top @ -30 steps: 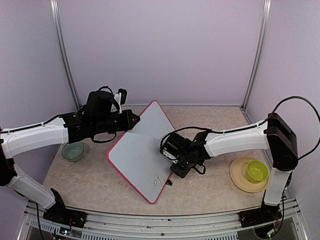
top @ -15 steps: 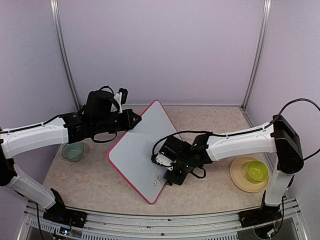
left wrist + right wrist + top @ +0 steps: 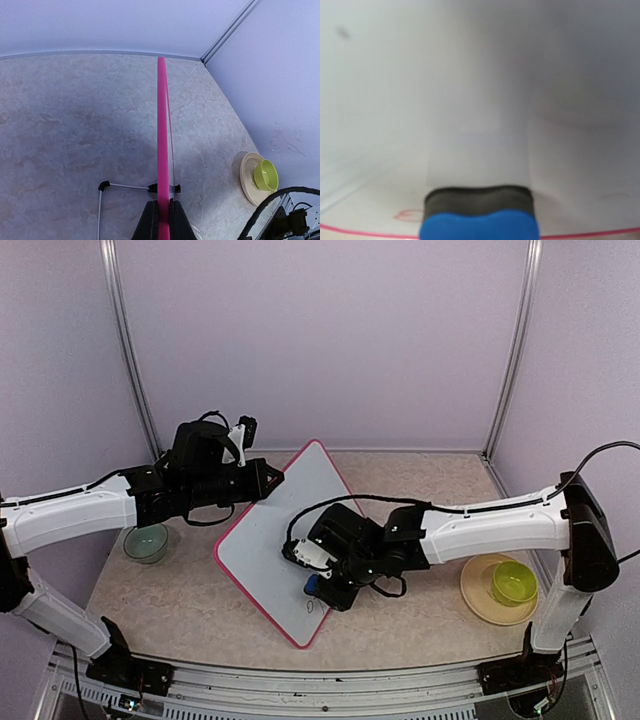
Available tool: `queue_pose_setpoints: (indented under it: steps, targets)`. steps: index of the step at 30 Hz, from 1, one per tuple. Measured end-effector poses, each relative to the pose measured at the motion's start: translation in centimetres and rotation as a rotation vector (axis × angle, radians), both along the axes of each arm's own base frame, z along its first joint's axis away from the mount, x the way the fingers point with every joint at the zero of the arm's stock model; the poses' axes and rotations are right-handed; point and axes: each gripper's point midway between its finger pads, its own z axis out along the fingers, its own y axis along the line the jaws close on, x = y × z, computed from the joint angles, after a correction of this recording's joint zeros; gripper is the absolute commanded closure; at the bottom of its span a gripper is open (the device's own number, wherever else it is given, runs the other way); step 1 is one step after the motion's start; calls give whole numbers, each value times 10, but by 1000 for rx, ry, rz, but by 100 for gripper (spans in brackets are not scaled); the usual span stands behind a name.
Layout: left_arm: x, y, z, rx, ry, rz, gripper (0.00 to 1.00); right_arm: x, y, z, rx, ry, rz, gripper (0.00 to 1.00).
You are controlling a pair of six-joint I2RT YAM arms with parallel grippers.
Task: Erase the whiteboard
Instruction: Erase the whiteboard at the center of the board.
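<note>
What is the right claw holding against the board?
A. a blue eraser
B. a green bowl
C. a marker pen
A: the right wrist view shows a blue eraser, dark felt forward, held by the right claw against the board.

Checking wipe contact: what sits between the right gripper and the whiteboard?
A blue eraser, its dark felt side facing the whiteboard; the right wrist view shows it best.

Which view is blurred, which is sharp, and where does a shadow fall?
Right wrist: the eraser and the whiteboard are blurred. Left wrist: sharp, with a dark shadow on the table left of the board. Top external: crisp, evenly lit.
</note>
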Motion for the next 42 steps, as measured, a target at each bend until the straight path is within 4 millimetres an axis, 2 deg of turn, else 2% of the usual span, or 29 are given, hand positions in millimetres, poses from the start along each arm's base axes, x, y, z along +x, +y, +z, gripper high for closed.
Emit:
queue_pose_setpoints:
  steps: [5,13,22,27,34,36,40,42]
  targets:
    - [0,0,0,0,0,-2,100,-7,1,-6,8,3,6,100]
    - [-1,-1,1,-1,-2,-7,100,-21,-16,-38,-53,46,6,100]
    - [-2,-2,2,-4,-5,-12,100,-27,-29,-63,-129,80,6,100]
    - [-3,-2,2,2,-10,-16,100,-30,-32,-68,-154,83,12,100]
    - [-3,-3,2,0,-10,-17,100,-23,-28,-57,-162,24,4,100]
    - [-3,-3,3,-1,-10,-18,100,-18,-23,-43,-133,-11,0,100]
    - [-3,-3,3,-2,-10,-18,100,-1,1,3,-14,-101,-18,100]
    - [-3,-3,2,-1,-10,-18,100,5,10,19,32,-133,-29,100]
